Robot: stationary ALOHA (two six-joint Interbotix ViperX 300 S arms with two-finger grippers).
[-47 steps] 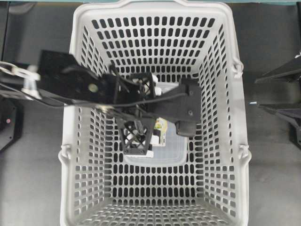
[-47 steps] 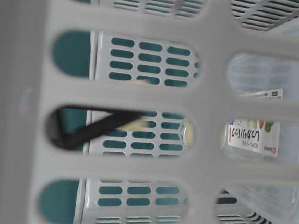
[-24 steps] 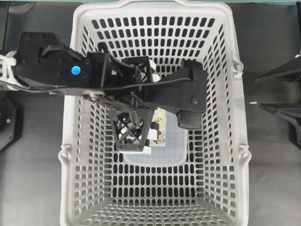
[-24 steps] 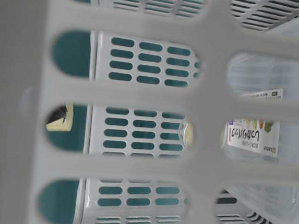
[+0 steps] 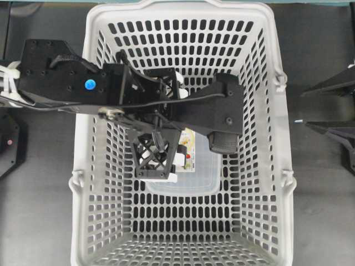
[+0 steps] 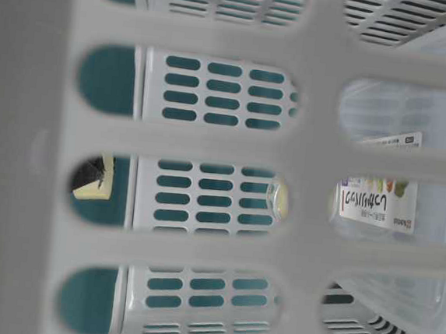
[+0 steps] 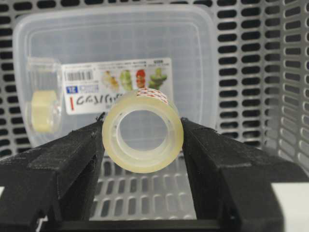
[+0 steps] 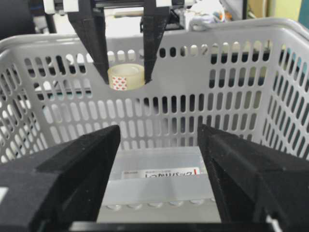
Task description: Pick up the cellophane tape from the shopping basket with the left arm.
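My left fingers (image 7: 72,164) are about half spread and pinch the cellophane tape (image 7: 143,131) between them, one pad pressed to each side of the roll's outer band. The roll's hole faces straight back at my wrist camera, so its axis runs along my reach and its flat faces lie roughly level; a bit of red print shows at its top edge. From the right wrist view, the tape (image 8: 126,76) hangs in my left fingers (image 8: 94,41) up near the rim height of the far wall, clear of the floor of the shopping basket (image 8: 231,111).

Below and beyond the roll lies a clear rectangular container (image 7: 193,58) with a colourful printed label (image 7: 116,82), flat on the basket's slotted floor. At its left end is a second small pale yellowish roll (image 7: 43,110); whether it lies on the lid or inside I cannot tell.

From overhead, my left arm (image 5: 61,83) reaches in over the basket's left wall, the lattice finger (image 5: 153,158) over the container (image 5: 205,177), hiding the tape there.

My right fingers (image 8: 63,179) are spread wide, holding nothing, outside the basket's near wall; that arm (image 5: 333,133) sits well apart, over the dark surface (image 5: 39,210).
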